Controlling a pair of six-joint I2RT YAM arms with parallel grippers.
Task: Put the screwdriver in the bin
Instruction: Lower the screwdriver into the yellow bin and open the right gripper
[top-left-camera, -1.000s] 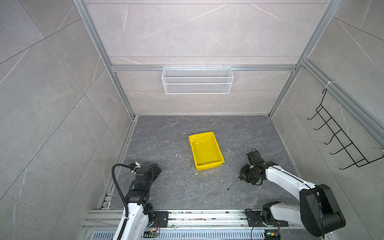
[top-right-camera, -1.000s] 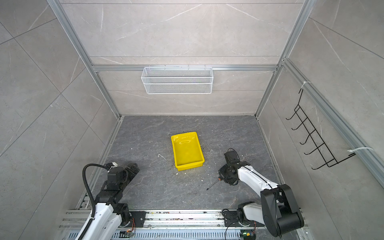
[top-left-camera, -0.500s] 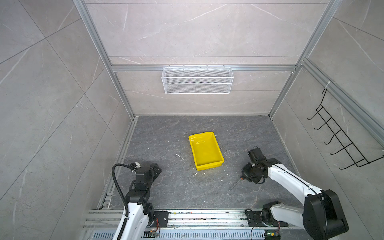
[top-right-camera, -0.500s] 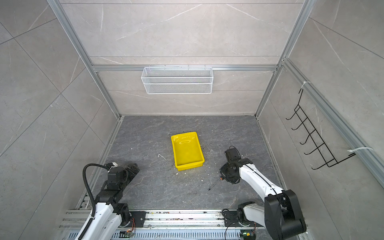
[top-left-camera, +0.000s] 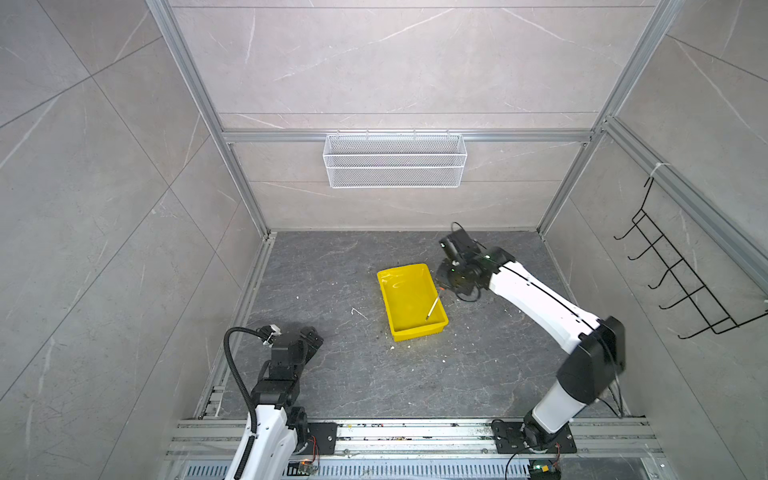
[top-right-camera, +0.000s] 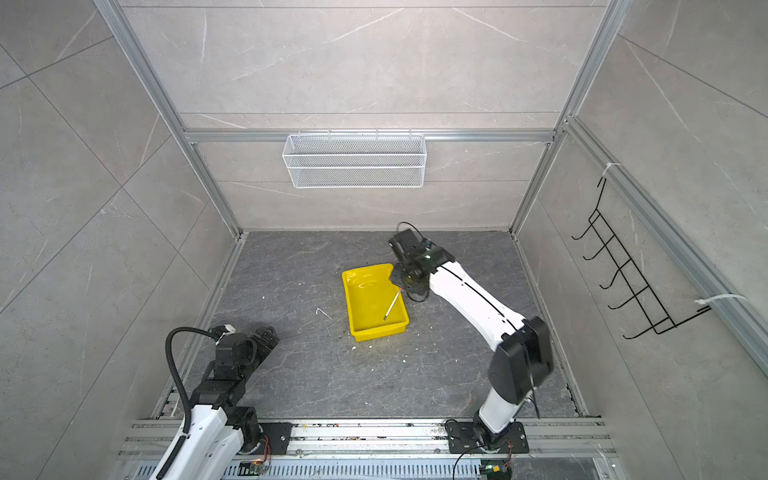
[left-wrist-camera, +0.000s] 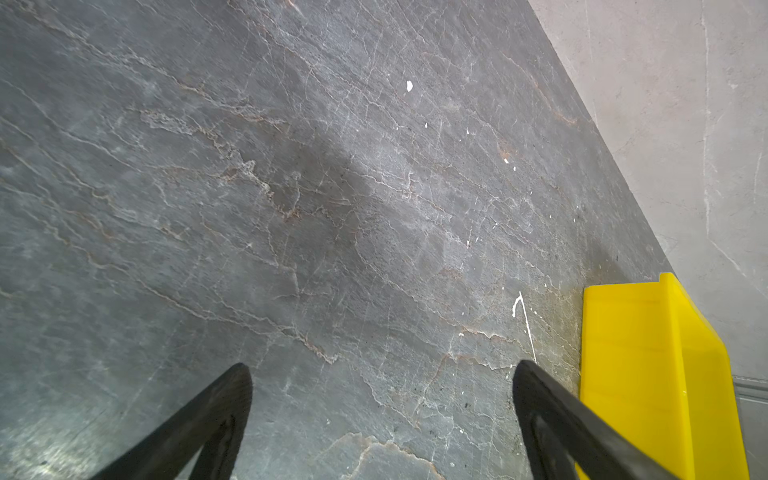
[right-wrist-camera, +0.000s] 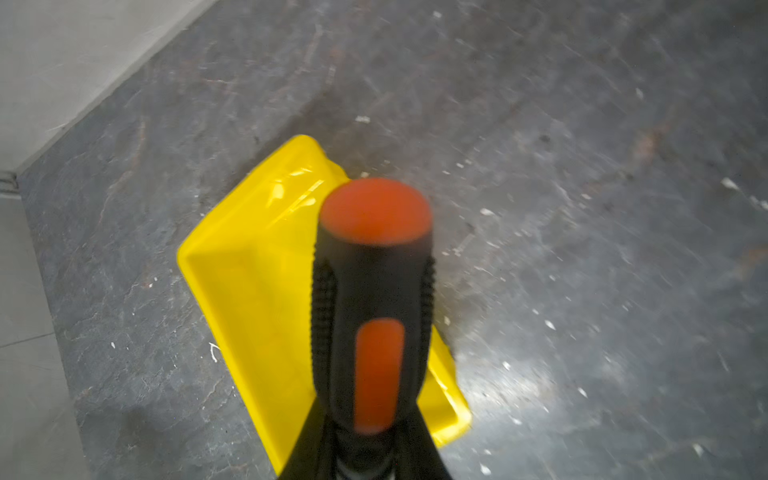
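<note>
Right wrist: right fingers (right-wrist-camera: 302, 451) grip screwdriver (right-wrist-camera: 374, 299) above bin (right-wrist-camera: 249, 291); left fingers (left-wrist-camera: 199, 428) spread.

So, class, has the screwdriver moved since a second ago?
Yes. The screwdriver has gone left and farther back: it was right of the bin, clear of it, and now its shaft is over the bin's right side.

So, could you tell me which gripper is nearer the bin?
Right. The right gripper holds the screwdriver over the bin; the left gripper sits apart, front-left of it.
</note>
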